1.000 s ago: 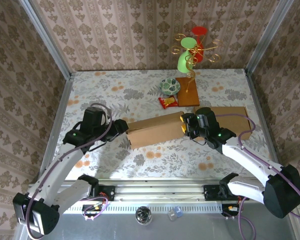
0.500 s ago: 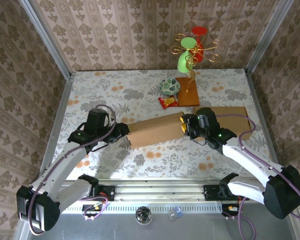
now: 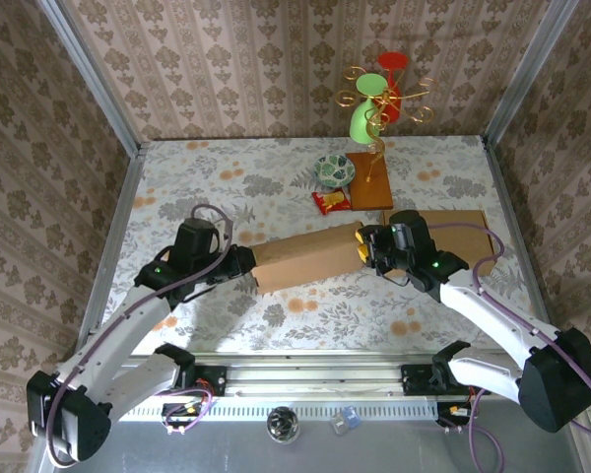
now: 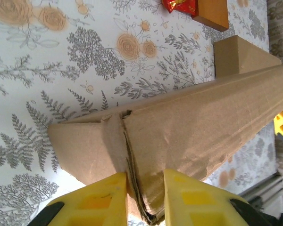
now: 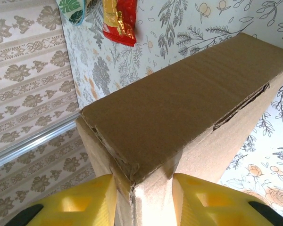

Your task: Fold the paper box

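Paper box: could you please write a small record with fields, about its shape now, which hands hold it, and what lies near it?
object: paper box, brown cardboard, long and narrow
orientation: lying slanted, right end farther back
left hand: closed on the box's left end
right hand: closed on a corner of the box's right end
nearby: flat cardboard to the right of the box; red snack packet and bowl behind it

On the floral bench [image 3: 207,168], a green patterned bowl [image 3: 335,169] sits just beside a wooden board [image 3: 369,180] bearing a gold wire stand [image 3: 374,110]. A red packet [image 3: 330,202] lies near the bowl.
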